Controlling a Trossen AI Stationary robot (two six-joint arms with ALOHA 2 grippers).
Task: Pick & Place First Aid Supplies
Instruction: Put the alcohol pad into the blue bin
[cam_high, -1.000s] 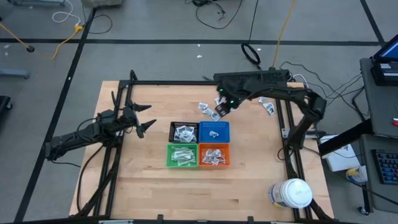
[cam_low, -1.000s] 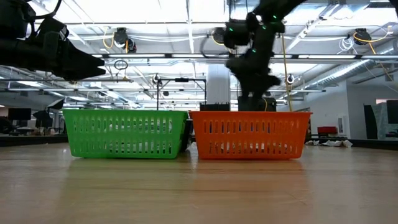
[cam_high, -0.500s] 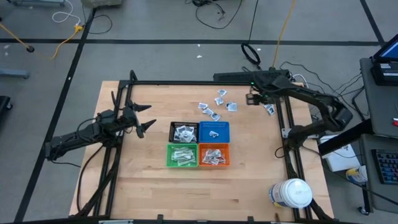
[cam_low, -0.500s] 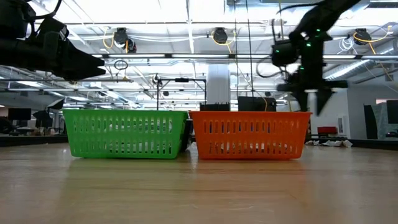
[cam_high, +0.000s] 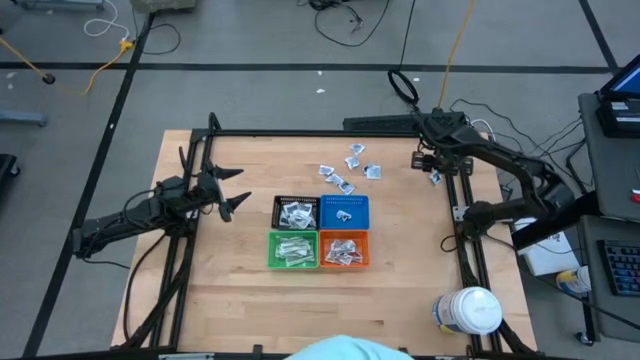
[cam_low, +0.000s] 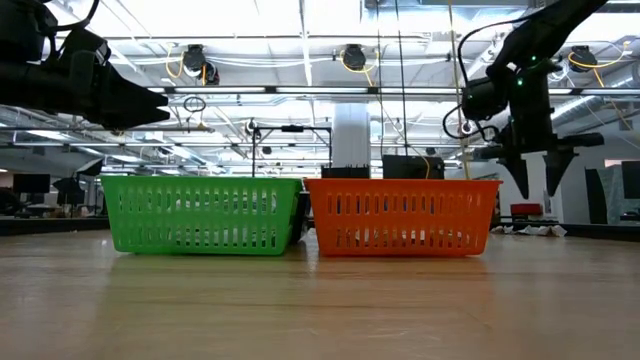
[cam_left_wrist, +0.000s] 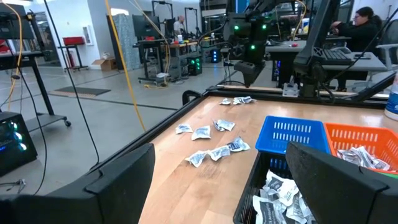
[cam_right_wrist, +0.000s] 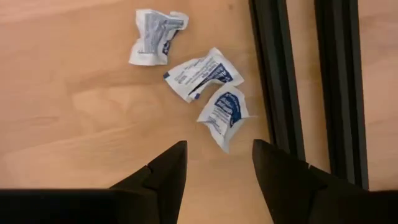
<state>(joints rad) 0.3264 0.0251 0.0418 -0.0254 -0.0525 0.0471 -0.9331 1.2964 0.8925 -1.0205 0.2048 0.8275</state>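
Three small white packets with blue print (cam_right_wrist: 202, 73) lie flat on the wood near the table's far right corner (cam_high: 432, 174). My right gripper (cam_right_wrist: 214, 171) hangs open above them, pointing down, nothing between its fingers (cam_low: 535, 180). Several more packets (cam_high: 347, 170) lie loose at the table's far middle (cam_left_wrist: 211, 140). Four small bins stand together in the middle: black (cam_high: 296, 212), blue (cam_high: 345, 211), green (cam_high: 294, 249) and orange (cam_high: 345, 250), with packets inside. My left gripper (cam_high: 235, 200) waits open and level at the table's left.
A black frame rail (cam_right_wrist: 273, 74) runs close beside the three packets, along the table's right side (cam_high: 462, 200). A large white jar (cam_high: 468, 310) stands at the near right corner. Bare wood lies in front of the bins. A pale blue rounded shape (cam_high: 340, 350) shows at the near edge.
My right gripper has swung from above the loose packets at the far middle toward the table's far right corner, sinking a little and rolling about its own axis. It now hangs over the three packets by the rail. Its fingers have stayed apart.
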